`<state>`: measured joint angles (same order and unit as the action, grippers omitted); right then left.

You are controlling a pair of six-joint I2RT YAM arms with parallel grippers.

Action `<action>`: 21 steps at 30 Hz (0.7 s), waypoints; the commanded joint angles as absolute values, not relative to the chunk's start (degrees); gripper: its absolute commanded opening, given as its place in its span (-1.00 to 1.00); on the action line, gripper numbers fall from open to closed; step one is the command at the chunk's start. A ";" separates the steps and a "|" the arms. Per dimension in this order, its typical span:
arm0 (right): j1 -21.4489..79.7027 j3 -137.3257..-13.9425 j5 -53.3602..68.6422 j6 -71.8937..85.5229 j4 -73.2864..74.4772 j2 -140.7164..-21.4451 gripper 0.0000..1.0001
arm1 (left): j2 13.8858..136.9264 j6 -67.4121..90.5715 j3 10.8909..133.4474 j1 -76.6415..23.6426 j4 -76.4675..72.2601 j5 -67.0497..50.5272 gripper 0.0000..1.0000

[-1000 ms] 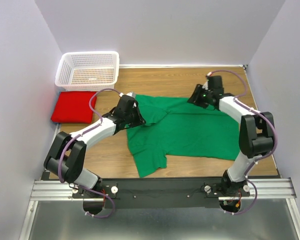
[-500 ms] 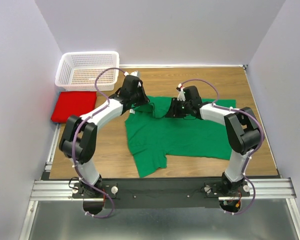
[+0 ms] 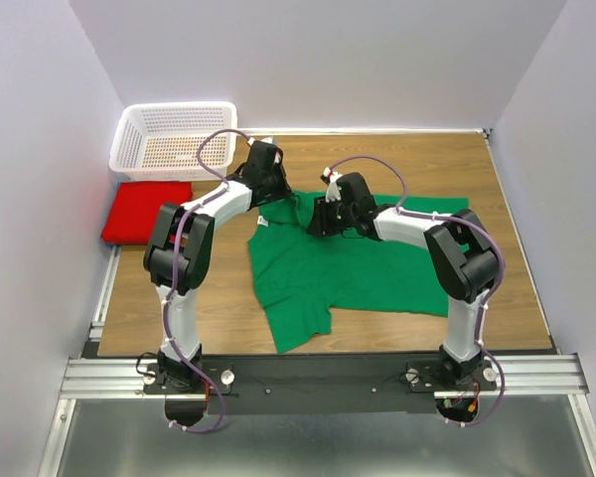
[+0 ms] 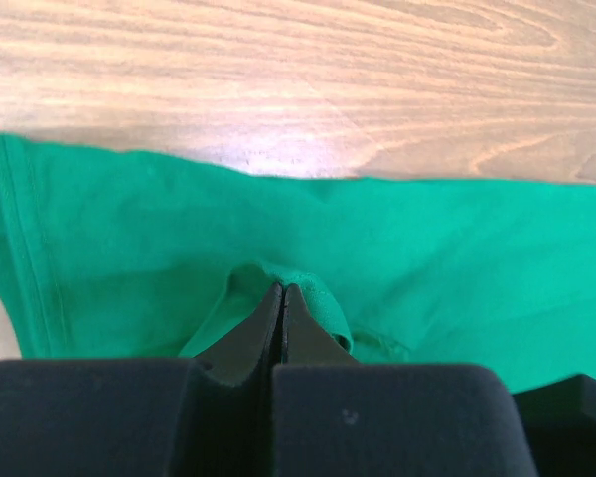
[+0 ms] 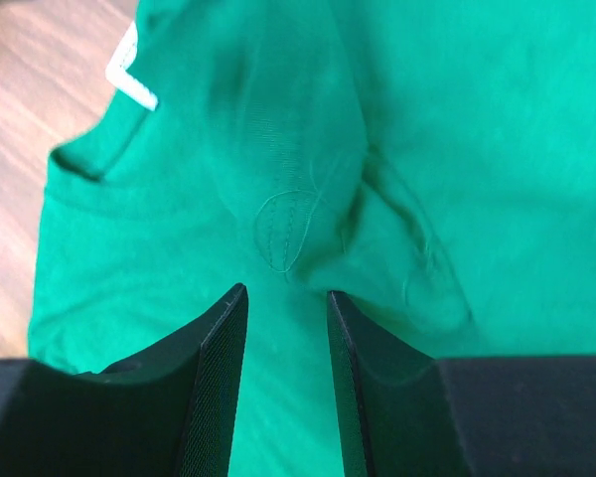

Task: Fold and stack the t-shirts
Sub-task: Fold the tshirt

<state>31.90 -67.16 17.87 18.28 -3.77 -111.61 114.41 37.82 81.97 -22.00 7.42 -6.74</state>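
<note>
Lying folded just beside the white basket (image 3: 125, 149) is the red t-shirt (image 3: 144, 211); the green t-shirt (image 3: 377, 268) spreads rightward of the basket. Reaching far, the left gripper (image 4: 281, 293) pinches a green fold; the right gripper (image 5: 285, 291) points at the shirt, jaws parted.

At centre, spread t-shirt (image 3: 377, 268), folded t-shirt (image 3: 144, 211) left, basket (image 3: 174, 139) behind it

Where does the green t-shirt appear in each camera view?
Top external: green t-shirt spread centrally, under both grippers.
Left wrist: fills lower half; left gripper shut on it.
Right wrist: fills nearly all; right gripper open over it.
Shared: white neck label, top and right wrist.
</note>
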 commanded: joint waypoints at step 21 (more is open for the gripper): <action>32.43 -74.36 10.46 9.76 -5.63 -119.53 -0.12 | 117.33 40.52 83.15 -19.86 1.85 -10.37 -0.94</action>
<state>32.21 -74.74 11.81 12.21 -5.06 -118.32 116.33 40.16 83.18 -19.79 3.31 -9.06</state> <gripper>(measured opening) 0.444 0.033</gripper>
